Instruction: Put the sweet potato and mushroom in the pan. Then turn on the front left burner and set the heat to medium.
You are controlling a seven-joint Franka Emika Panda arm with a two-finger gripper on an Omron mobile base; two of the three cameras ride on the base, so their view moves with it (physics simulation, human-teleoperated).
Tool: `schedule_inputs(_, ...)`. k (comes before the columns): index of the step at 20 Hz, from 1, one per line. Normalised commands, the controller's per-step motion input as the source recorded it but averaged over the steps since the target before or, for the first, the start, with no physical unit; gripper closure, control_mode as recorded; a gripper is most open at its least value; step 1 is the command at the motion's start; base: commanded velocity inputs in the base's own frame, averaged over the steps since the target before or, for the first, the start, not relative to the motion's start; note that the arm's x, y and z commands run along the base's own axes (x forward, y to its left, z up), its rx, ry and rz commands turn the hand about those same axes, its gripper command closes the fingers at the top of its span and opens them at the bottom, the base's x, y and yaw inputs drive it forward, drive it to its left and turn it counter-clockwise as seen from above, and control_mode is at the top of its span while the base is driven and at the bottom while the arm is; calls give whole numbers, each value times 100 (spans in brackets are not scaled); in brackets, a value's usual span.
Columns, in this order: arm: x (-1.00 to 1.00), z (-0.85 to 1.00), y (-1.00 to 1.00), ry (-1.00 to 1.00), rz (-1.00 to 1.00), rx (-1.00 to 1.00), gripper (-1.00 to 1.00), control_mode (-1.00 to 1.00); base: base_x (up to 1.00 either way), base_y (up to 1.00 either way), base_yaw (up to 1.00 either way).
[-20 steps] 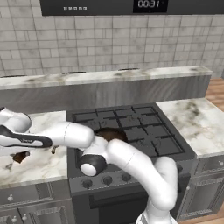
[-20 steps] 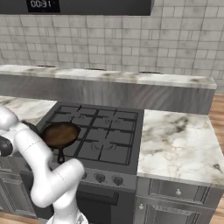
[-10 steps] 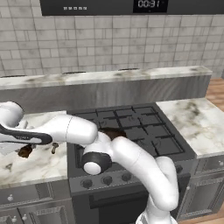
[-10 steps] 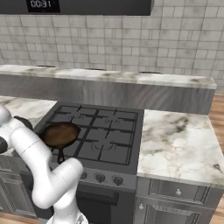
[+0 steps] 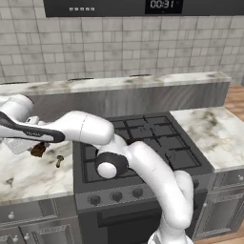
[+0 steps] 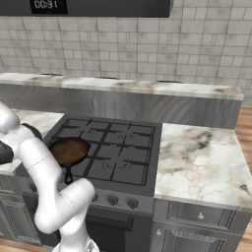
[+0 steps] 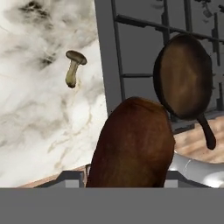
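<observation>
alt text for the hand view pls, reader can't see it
A reddish-brown sweet potato fills the lower centre, close against the camera in the tool's grip. Beyond it lie a small mushroom on the marble counter and an empty dark pan on the stove grate.

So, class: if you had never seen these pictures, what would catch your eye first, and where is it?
The reddish-brown oblong sweet potato looms in the hand view, gripped between the jaws above the white marble counter left of the stove. Beyond it, the tiny tan mushroom lies on that counter. The round dark cast-iron pan waits, nothing inside, on the stove's front left grate.
</observation>
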Motion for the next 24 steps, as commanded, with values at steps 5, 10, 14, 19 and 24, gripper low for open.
schedule_inputs(5, 0, -85, -100, 0, 0, 50, 100, -100, 0, 0, 0)
schedule_inputs(10, -6, -83, -100, -2, 0, 43, 100, -100, 0, 0, 0)
schedule_inputs(14, -17, 8, -100, -14, 0, 38, 100, -100, 0, 0, 0)
schedule_inputs(19, -15, 45, -100, -6, 0, 33, 100, -100, 0, 0, 0)
schedule_inputs(24, -4, 29, -100, -1, 0, 28, 100, -100, 0, 0, 0)
